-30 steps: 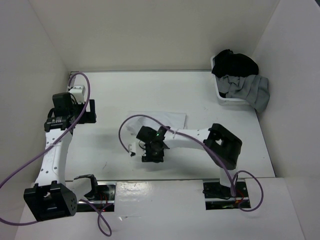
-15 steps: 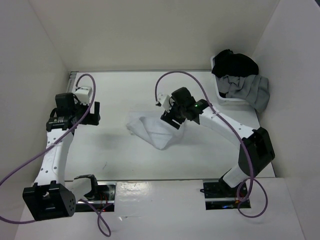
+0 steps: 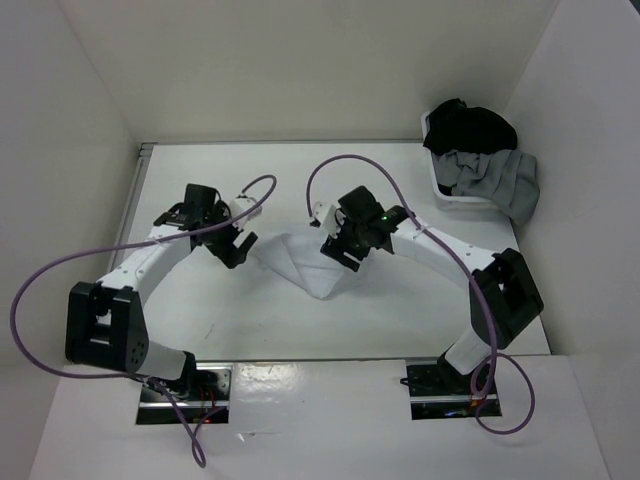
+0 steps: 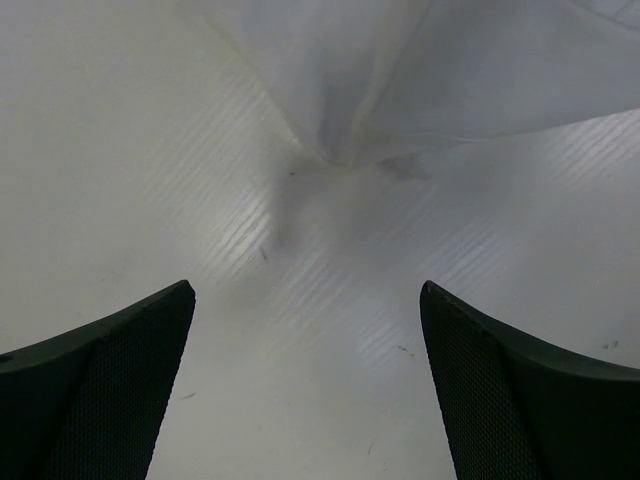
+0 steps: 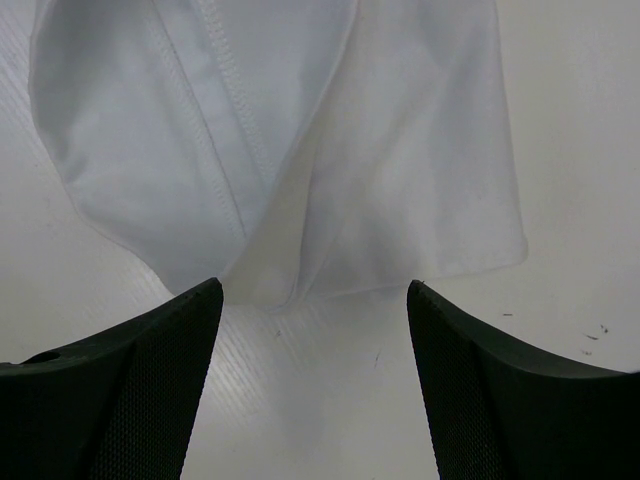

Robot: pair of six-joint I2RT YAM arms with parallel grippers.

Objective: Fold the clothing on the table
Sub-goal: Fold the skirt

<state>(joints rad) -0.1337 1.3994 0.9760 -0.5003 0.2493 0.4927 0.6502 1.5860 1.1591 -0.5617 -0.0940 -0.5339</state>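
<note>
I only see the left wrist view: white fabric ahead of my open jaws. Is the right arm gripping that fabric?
Observer: No. The right gripper has its jaws open, and the clothing lies ahead of them, unheld.
Operator: Where is it relative to my arm?
Observer: In the top view, the left gripper is at the clothing's left edge and the right one at its right edge, facing each other.
Operator: Anything else out there?
Observer: A bin at the table's far right corner holds a black garment and a grey garment.
</note>
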